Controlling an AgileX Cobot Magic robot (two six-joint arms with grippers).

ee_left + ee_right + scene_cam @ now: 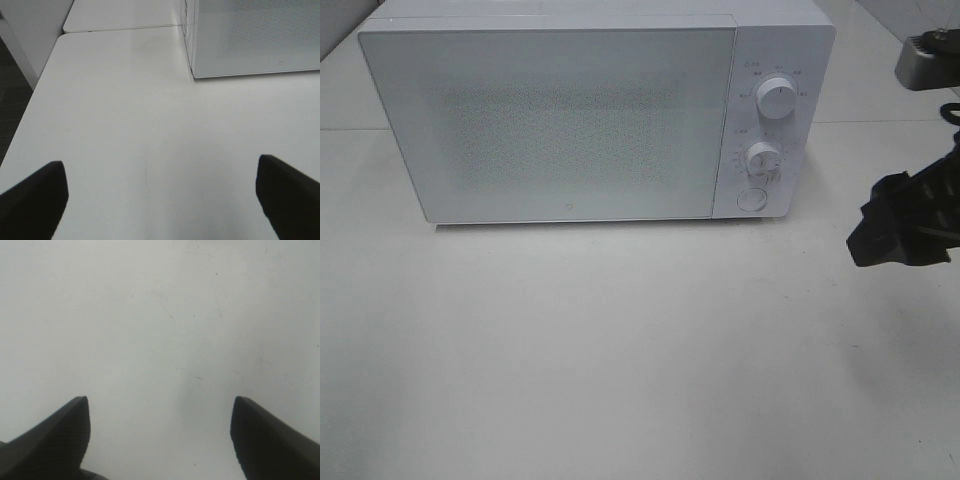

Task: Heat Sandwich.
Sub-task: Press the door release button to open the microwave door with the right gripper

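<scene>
White worktop, shut white microwave at 12; sandwich unseen, prob. soft, so pinch sides gently. Your jaws: both wide, empty.

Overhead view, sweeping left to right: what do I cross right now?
Microwave door, shut → control panel with its two dials and round button → right pincer, open, at the right edge.

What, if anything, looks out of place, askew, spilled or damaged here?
Nothing stands out. The microwave sits flat on the white table with its door shut, and no spill or damage shows. The left pincer and right pincer are open, holding nothing.
</scene>
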